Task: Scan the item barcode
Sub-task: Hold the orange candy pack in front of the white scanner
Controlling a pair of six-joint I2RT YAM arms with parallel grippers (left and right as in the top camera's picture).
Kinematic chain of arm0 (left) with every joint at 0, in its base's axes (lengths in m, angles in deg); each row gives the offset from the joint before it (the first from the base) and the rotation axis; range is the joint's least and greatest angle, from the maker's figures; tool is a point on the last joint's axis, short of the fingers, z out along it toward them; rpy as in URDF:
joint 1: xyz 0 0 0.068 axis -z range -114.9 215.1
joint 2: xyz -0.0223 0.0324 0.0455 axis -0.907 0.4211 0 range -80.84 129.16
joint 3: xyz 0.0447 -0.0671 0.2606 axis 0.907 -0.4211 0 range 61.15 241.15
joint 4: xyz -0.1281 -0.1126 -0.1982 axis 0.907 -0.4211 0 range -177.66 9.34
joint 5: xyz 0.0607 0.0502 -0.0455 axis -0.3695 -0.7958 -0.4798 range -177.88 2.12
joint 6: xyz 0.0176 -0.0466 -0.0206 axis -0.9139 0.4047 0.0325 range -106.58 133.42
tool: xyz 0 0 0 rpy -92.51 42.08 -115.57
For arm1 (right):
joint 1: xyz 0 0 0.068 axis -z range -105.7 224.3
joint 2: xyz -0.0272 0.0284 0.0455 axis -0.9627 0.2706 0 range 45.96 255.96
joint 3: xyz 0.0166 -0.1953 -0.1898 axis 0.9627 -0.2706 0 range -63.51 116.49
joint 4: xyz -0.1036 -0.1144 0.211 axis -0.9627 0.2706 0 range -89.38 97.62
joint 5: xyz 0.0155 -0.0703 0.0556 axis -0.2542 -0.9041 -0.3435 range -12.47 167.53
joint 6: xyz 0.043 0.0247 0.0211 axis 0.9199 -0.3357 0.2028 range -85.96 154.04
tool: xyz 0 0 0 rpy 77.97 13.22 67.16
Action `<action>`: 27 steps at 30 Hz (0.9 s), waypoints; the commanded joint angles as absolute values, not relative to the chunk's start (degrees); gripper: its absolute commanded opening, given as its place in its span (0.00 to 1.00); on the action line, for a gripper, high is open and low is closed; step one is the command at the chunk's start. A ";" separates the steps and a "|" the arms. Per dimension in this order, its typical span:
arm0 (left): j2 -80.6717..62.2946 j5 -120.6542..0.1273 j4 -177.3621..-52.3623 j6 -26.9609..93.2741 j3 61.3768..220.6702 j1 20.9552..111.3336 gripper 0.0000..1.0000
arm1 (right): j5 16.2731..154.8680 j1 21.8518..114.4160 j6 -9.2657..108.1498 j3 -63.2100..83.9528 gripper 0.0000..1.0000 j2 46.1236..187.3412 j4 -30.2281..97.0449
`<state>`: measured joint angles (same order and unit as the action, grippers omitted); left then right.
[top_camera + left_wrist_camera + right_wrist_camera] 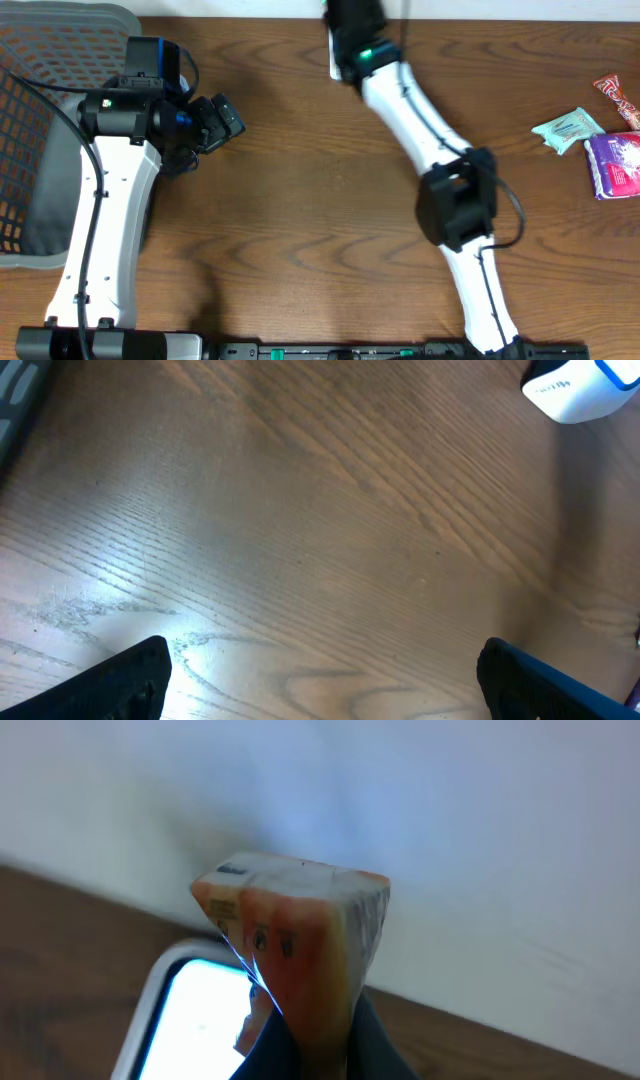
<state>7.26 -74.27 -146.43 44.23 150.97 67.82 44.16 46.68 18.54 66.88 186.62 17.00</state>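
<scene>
Right wrist shows orange packet (300, 945) pinched (overhead hides it).

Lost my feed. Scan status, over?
Left pincer open over table. Right pincer shut on orange packet, at white scanner. Nothing blocking.

The orange packet (300, 930) pinched in my right pincer (305, 1045) is thin plastic film, glossy and creased, with a flattened seam along its top. Just below it and to the left, the scanner (150, 1010) has a smooth white plastic rim around a shiny window. Beyond that pincer the wall (480, 820) looks pale, flat and matt. Under my left pincer (325, 685) the desk (300, 510) is brown wood with a clear grain, smooth, with a soft sheen where light pools. That pincer's fingers (130, 680) look dark and matt. Behind it, the basket (40, 100) is grey plastic mesh.
</scene>
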 commanded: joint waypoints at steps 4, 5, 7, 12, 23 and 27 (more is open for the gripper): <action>7.56 -74.43 -146.59 43.48 151.38 67.62 0.98 | 37.10 45.33 10.89 67.19 0.01 190.75 16.66; 7.56 -74.40 -146.59 43.48 151.38 67.62 0.98 | 37.02 45.33 10.86 67.19 0.01 190.75 16.72; 7.56 -74.40 -146.59 43.48 151.38 67.62 0.98 | 35.94 45.33 10.86 67.21 0.01 190.75 16.90; 7.56 -74.43 -146.59 43.48 151.38 67.62 0.98 | 34.68 46.16 11.02 67.23 0.01 190.73 19.96; 7.56 -74.43 -146.59 43.48 151.38 67.62 0.98 | 39.75 55.53 38.05 75.19 0.01 189.24 43.71; 7.56 -74.43 -146.59 43.46 151.38 67.62 0.98 | 44.49 64.08 50.62 79.84 0.01 187.08 56.41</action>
<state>7.26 -74.30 -146.41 44.23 150.97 67.82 40.80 57.52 36.92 76.24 191.47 52.46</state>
